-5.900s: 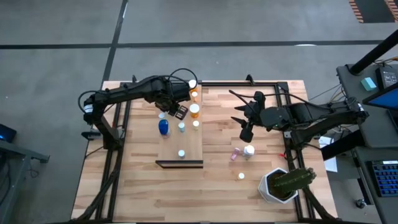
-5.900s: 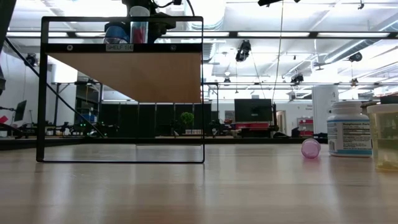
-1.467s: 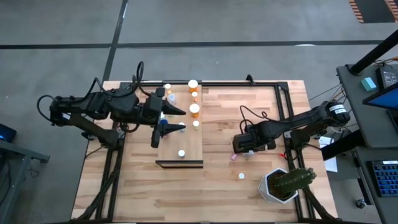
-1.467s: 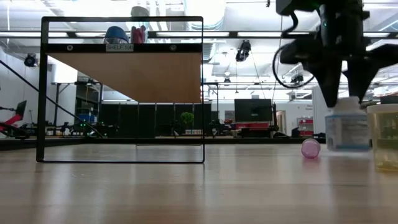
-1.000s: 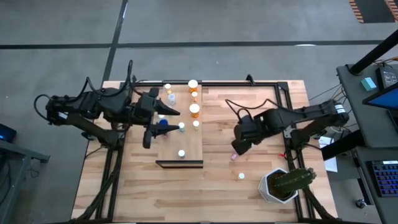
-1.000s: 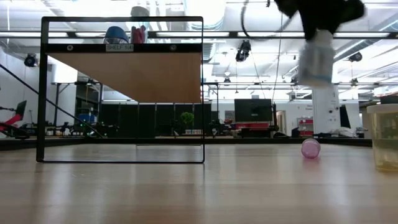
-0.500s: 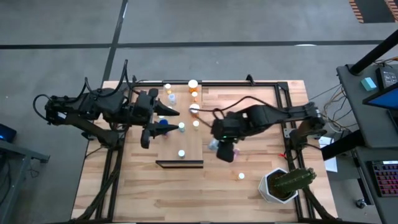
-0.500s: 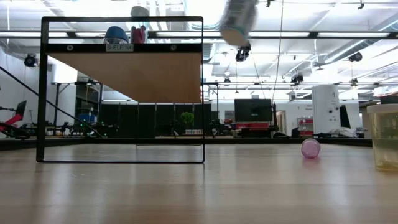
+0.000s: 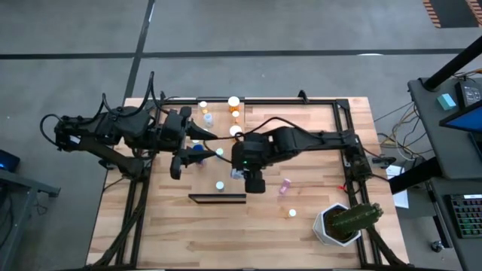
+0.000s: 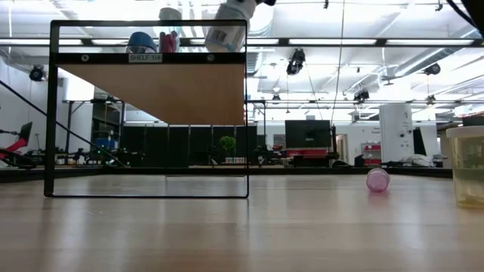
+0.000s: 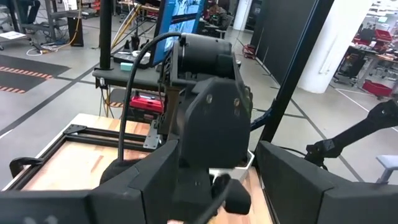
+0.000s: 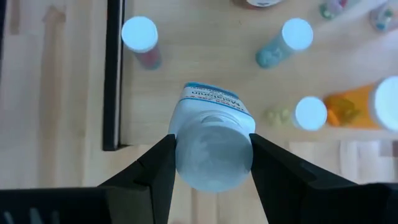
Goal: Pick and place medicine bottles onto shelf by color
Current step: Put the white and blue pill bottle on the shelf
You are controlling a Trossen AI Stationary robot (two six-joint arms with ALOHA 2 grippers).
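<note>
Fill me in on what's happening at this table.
The right hand grips a white bottle and holds it in the air over the shelf, where several small bottles already stand. The left hand waits open by the shelf's left side, holding nothing. A pink bottle lies on the table to the right, not yet shelved.
</note>
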